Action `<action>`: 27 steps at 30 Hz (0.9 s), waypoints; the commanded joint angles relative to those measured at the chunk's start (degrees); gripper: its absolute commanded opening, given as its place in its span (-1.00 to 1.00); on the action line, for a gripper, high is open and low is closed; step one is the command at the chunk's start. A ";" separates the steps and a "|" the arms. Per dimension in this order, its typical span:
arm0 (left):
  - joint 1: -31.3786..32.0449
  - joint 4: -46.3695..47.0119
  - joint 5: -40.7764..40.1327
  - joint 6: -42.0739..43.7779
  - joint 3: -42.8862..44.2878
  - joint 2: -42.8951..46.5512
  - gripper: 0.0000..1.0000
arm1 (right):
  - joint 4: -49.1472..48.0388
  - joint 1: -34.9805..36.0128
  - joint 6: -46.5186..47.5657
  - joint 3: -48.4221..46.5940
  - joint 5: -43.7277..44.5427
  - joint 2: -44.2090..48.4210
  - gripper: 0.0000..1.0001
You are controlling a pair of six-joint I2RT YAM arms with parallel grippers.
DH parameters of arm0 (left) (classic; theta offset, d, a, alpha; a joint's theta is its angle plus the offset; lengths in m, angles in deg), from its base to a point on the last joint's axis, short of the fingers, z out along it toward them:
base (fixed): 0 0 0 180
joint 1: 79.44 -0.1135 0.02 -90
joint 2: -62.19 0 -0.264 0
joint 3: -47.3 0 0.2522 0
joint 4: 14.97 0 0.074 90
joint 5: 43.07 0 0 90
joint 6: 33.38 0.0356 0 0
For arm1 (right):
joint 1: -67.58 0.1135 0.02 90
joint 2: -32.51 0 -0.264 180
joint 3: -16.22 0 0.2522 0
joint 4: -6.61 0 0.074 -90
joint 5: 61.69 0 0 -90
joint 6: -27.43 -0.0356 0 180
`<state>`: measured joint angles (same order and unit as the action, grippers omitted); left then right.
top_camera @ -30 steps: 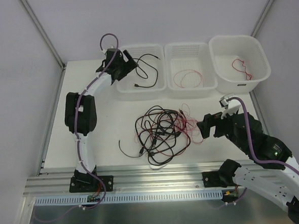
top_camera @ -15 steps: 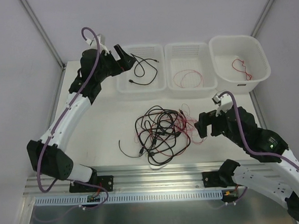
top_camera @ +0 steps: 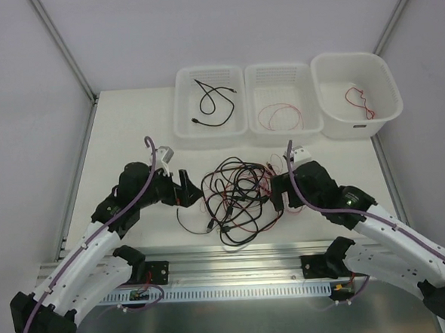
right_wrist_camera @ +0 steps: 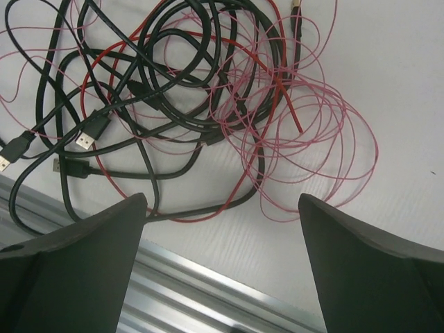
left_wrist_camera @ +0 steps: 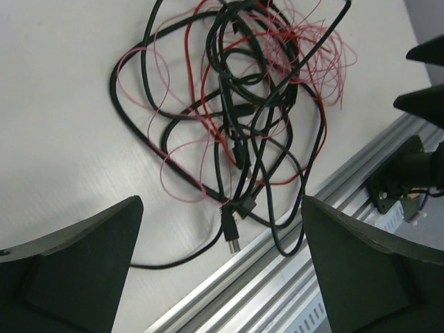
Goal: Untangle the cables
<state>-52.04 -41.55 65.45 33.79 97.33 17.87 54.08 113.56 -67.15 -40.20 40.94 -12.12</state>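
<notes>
Both arms have closed in on the heap: the left pincer [top_camera: 184, 188], which half a second ago hung by the leftmost white slotted plastic basket [top_camera: 178, 101] at the back of the white counter [top_camera: 130, 142], now hovers just left of the knotted heap of black and red cables [top_camera: 240, 199], and the right pincer [top_camera: 278, 193] has come down near its right side

Each wrist view shows its own pincer [left_wrist_camera: 222, 277] [right_wrist_camera: 222, 263] with the dark fingers spread wide and nothing between them, so both are open and empty, and neither touches a cord

As for progress, three pieces appear sorted already: a loose black cord [top_camera: 207, 107] lies alone in the leftmost basket, a thin pink-red wire [top_camera: 280, 118] in the middle white slotted basket [top_camera: 277, 65], and a short red wire [top_camera: 360, 101] in the smooth white tub [top_camera: 348, 54] on the right. The bulk is left. It lies mid-counter between the pincers, near the aluminium front rail [top_camera: 236, 260], so the job seems well short of halfway

Up close the heap [left_wrist_camera: 236, 125] [right_wrist_camera: 180, 104] is several thick black cords with small plug ends, a thicker red cord threaded through them, and very fine pink wire in many loose loops that spill out on the right. A few black plug ends lie free at the rail-side edge; the centre is crossed too densely to tell which strand runs over which
</notes>
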 commanded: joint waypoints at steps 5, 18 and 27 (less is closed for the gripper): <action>0.29 -6.87 -4.19 8.32 0.20 6.79 0.98 | -18.94 -0.53 -1.58 0.29 0.03 -10.74 0.86; -1.29 -8.98 -12.81 7.45 -2.08 11.62 0.98 | -32.56 -3.44 -1.75 -3.05 -1.90 -29.90 0.62; -1.91 -9.24 -12.11 7.45 -1.91 10.74 0.98 | -35.56 -4.05 -2.19 -4.46 -1.20 -36.41 -0.10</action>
<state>-53.31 -50.99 53.80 40.21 95.52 28.78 22.17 109.78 -68.41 -42.28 39.41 -47.85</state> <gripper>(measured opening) 0.992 0.517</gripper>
